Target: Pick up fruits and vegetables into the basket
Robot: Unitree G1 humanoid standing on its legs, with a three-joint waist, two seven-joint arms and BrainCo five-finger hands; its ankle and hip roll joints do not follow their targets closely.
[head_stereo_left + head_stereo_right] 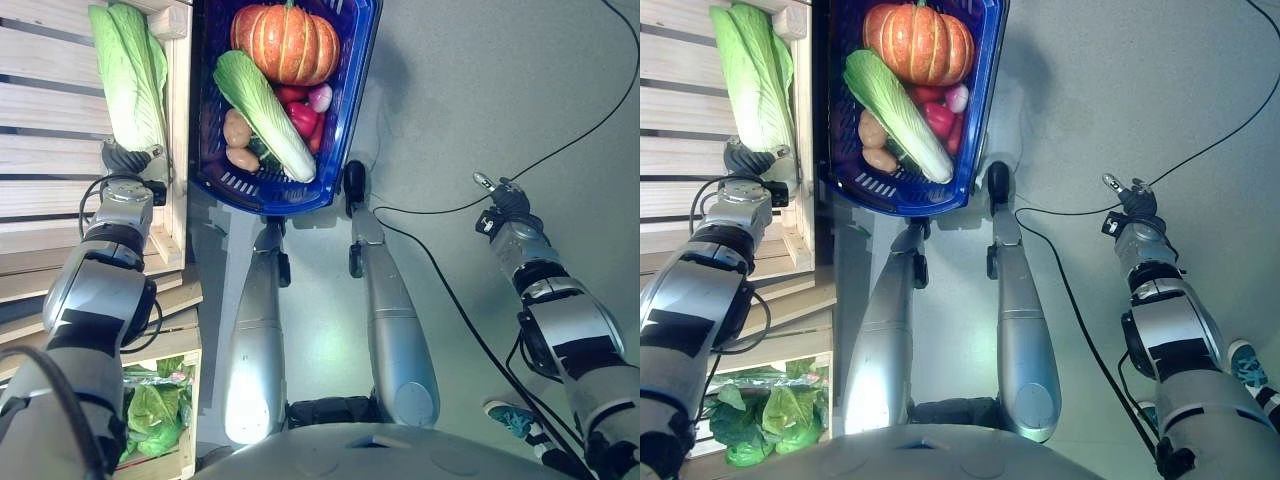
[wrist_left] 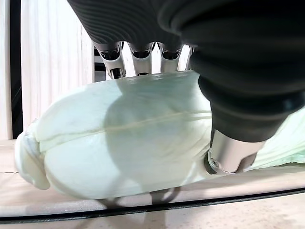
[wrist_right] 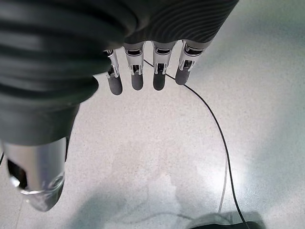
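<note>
Left hand seemingly around cabbage

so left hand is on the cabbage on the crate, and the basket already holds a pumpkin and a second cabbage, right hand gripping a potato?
No. The right hand holds nothing, fingers straight over the floor, as the right wrist view shows. The rest stands: left hand, cabbage, crate, basket, pumpkin, second cabbage.

Pale slatted wooden shelving (perhaps crates) stands beside smooth grey floor.

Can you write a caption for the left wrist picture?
Left hand wraps around a pale green cabbage on the wooden crate.
</note>
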